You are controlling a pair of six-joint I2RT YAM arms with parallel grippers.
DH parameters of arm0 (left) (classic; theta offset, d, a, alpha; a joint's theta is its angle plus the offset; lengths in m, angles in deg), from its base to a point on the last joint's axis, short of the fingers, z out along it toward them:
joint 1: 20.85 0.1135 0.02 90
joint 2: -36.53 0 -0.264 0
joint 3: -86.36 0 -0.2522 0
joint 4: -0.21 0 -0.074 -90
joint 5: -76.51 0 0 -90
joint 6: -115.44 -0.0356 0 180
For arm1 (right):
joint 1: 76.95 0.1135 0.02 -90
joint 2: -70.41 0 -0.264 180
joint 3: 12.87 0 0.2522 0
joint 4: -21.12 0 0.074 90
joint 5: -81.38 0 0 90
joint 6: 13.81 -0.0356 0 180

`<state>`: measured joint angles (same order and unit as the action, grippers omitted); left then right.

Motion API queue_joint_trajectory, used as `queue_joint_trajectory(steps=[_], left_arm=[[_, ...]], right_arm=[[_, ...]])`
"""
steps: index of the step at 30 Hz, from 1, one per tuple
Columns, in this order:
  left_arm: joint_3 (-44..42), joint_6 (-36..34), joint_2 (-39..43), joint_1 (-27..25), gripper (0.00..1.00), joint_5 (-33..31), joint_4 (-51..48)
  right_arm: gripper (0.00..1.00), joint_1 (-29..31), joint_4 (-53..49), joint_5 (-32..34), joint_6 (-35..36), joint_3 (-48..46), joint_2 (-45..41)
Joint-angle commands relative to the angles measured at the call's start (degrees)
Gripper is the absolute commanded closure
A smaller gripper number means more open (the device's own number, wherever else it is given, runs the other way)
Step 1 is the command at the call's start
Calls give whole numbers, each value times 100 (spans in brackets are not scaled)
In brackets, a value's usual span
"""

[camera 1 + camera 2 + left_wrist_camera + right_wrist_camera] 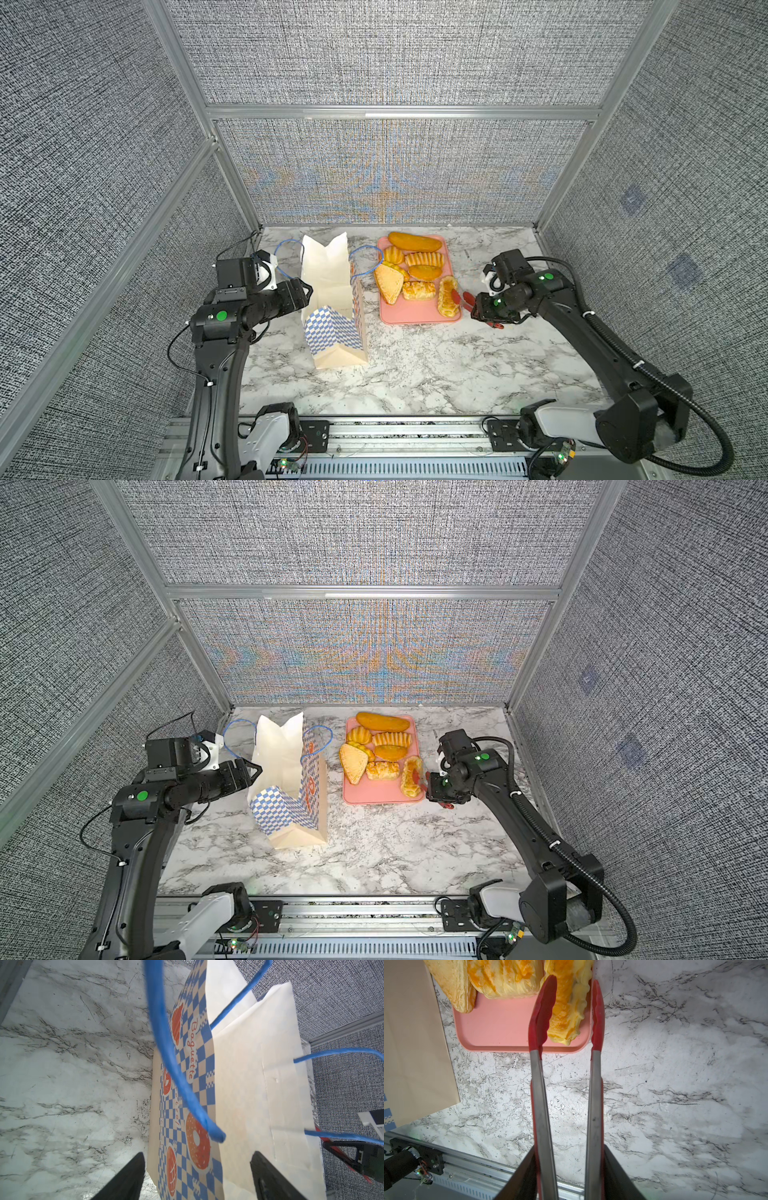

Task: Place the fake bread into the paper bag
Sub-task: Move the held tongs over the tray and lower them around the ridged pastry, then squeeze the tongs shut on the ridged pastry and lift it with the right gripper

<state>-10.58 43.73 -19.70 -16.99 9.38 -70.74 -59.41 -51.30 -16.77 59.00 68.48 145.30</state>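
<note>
Marble-patterned tabletop (415, 374) enclosed by grey woven panels (395, 62). Left of centre, the paper bag (332, 336) stands upright with its mouth open. Just to its right, the pink tray (411, 313) carries the fake bread (419, 272), all of it outside the bag. Left gripper (308, 291), jaws apart, meets the bag's left wall near the rim. Right gripper (569, 1153) is clamped on the handles of the red tongs (543, 1012), whose spread tips flank a ridged pastry (566, 1012) at the tray's right edge.
</note>
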Motion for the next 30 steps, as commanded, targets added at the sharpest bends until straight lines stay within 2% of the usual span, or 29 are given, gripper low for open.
queue_joint_trajectory(steps=[1, 30], left_arm=[[-4, 36, -26, -46, 21, 26, 181], [-391, 332, -2, -238, 42, 15, 550]], right_arm=[[52, -11, 148, -29, -4, -31, 56], [50, -21, 681, -327, -21, -185, 614]])
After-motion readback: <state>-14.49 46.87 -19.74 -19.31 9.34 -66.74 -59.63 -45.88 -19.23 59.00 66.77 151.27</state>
